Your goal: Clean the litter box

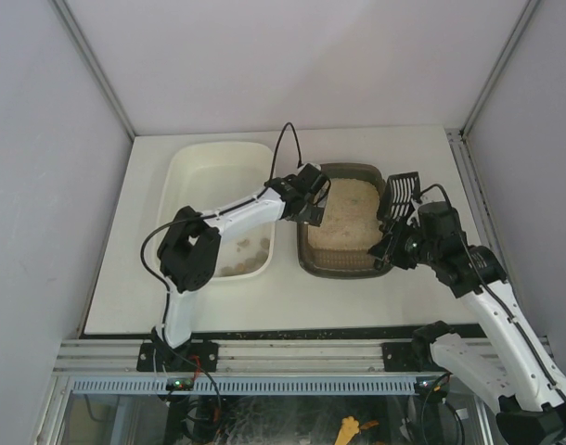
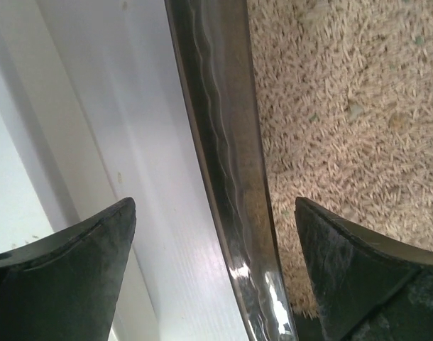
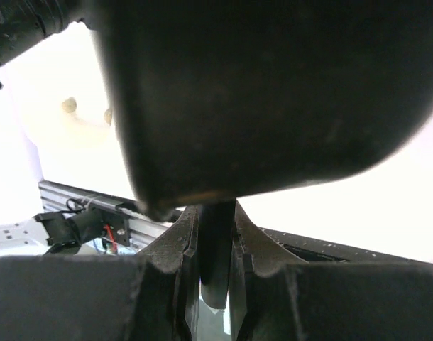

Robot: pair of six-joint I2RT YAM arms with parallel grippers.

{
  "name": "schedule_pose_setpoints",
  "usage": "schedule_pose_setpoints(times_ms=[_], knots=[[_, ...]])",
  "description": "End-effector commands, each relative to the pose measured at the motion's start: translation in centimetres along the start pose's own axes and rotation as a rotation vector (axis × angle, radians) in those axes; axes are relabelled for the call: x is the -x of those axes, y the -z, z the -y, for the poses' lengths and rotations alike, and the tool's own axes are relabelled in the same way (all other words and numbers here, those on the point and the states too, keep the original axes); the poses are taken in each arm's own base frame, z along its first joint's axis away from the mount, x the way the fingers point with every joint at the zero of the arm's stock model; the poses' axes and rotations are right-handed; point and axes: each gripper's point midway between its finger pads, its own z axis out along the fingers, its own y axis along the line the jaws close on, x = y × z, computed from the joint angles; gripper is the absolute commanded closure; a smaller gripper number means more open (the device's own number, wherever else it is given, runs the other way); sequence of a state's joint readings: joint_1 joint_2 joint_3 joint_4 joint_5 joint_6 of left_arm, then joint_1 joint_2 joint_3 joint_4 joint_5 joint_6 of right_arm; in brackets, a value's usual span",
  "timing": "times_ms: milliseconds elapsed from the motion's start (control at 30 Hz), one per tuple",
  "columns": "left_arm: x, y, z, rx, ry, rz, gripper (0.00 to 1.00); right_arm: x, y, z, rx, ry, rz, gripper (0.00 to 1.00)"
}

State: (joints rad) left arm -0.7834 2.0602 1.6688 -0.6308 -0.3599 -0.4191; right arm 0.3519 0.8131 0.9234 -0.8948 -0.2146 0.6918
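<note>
One litter box [image 1: 343, 269]: on the bench [image 1: 292, 301], just right of the cream tub [image 1: 218, 159]; beige litter inside.
Left end effector [image 1: 313, 209]: open wide, astride the box's left rim [image 2: 227, 170], one finger outside, one over the litter.
Right end effector [image 1: 395, 243]: clamped on the black slotted scoop [image 1: 401, 189] handle [image 3: 216, 245], at the box's right edge.
Tub: small clumps [image 1: 246, 248] at the near end.

On the white table [image 1: 292, 298] I see a cream tub [image 1: 218, 190] at the left, its long side running near to far, with a few beige clumps [image 1: 247, 248] lying at its near end, toward the right corner. A black slotted scoop [image 1: 401, 189] stands raised at the right. A grey metal rail [image 1: 292, 353] runs along the near edge, and pale walls [image 1: 292, 65] close the left, far and right sides.
</note>
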Motion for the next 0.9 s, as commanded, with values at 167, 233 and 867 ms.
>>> schedule_pose_setpoints(times_ms=[167, 233, 867], knots=[[0.6, 1.6, 2.0, -0.11, 0.195, 0.013, 0.13, -0.6, 2.2, -2.5, 0.122, -0.089, 0.051, 1.0], [0.8, 1.1, 2.1, -0.111, 0.221, 0.014, 0.2, -0.7, 2.3, -2.5, 0.127, -0.093, 0.056, 1.0], [0.9, 0.9, 4.7, -0.234, 0.268, -0.084, 1.0, -1.5, 1.7, -0.7, 0.087, -0.099, 0.066, 1.0]])
